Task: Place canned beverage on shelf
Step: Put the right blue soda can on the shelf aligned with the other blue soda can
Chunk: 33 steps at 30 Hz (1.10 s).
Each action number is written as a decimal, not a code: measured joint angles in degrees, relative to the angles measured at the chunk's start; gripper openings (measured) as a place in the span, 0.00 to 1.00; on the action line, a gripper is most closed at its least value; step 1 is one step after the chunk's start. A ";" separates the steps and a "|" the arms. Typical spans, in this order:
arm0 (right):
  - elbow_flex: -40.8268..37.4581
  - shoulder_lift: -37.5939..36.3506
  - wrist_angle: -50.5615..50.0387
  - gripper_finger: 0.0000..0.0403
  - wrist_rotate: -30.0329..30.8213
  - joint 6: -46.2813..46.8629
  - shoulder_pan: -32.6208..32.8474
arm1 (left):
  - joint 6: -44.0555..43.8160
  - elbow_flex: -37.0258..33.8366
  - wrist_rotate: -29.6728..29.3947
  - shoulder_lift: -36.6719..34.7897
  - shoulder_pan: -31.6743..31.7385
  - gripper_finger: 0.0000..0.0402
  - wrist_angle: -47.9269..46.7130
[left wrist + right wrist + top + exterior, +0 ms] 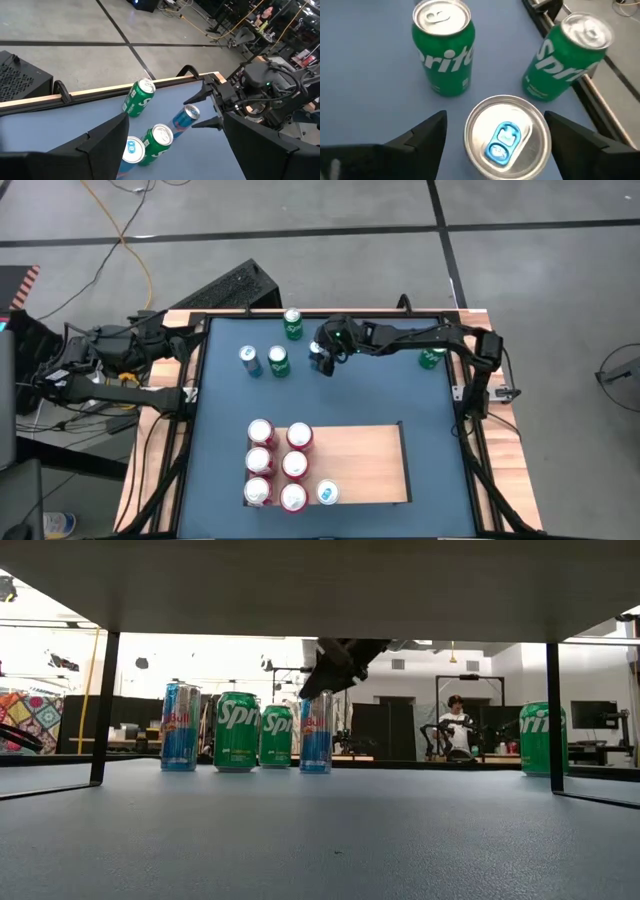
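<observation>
we take the shelf, the pale wooden board on the near part of the blue table, as our landmark. on its left end seven cans already stand: six red-topped cans in two rows, and one blue-tabbed can at the near edge just right of them. the rest of the board, to the right, is bare, so we judge the job partly done, with room for several more.

beyond the shelf, going left to right: the left arm waits off the table's far-left corner, its left gripper spread wide and holding nothing. next come a red bull can and, just beside it, a sprite can, both beyond the shelf's left end. a second sprite can stands farther back, near the table's far rail. then comes the can being worked on, a slim blue red bull can with a blue tab, beyond the shelf's middle. one more sprite can stands far off beyond the shelf's right corner, partly under the right arm.

the right gripper hangs right over that blue-tabbed can, its fingers standing one on each side of the rim. a gap shows on one side only, so we read the claw as released and straddling the can, not yet clenched on it. five cans are left off the shelf, this one included.
</observation>
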 joint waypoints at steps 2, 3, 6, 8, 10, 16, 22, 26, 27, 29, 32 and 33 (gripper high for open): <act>0.09 1.29 0.38 0.74 -0.60 0.15 0.14 | 0.01 0.00 -0.01 0.00 0.00 0.77 -0.02; -0.04 1.48 -0.87 0.72 -0.77 0.18 0.21 | 0.02 0.00 0.02 0.00 0.00 0.77 -0.04; 0.26 3.15 0.79 0.70 -1.38 0.26 0.73 | 0.02 0.00 -0.01 0.00 0.01 0.77 -0.04; 0.00 3.12 -1.22 0.68 -1.38 0.17 1.05 | 0.02 0.00 0.09 0.00 0.00 0.77 -0.04; 0.06 3.11 -0.17 0.66 -0.68 -0.11 1.62 | 0.02 0.00 0.10 0.00 0.01 0.77 -0.04; 0.02 1.46 -2.15 0.51 0.61 -0.37 1.95 | 0.04 0.00 0.08 0.00 0.00 0.77 -0.06; 0.02 -3.74 -5.29 0.51 -0.10 -0.36 1.84 | 0.07 0.00 0.04 0.00 0.00 0.77 -0.13; 0.02 -11.08 -9.45 0.51 -0.39 -1.27 2.39 | 0.07 0.00 0.04 0.00 0.01 0.77 -0.15; 0.04 -13.20 -10.13 0.51 -0.34 -1.43 2.63 | 0.07 0.00 0.04 0.00 0.00 0.77 -0.15; 0.04 -17.36 -13.38 0.51 -0.33 -1.45 3.74 | 0.07 0.00 0.03 0.00 0.01 0.77 -0.18; 0.04 -23.08 -15.25 0.52 -0.31 -1.33 6.60 | 0.07 0.00 -0.39 0.00 0.00 0.77 -0.19; 0.04 -24.60 -16.07 0.52 -0.35 -1.31 8.01 | 0.07 0.00 -0.47 0.00 0.00 0.77 -0.19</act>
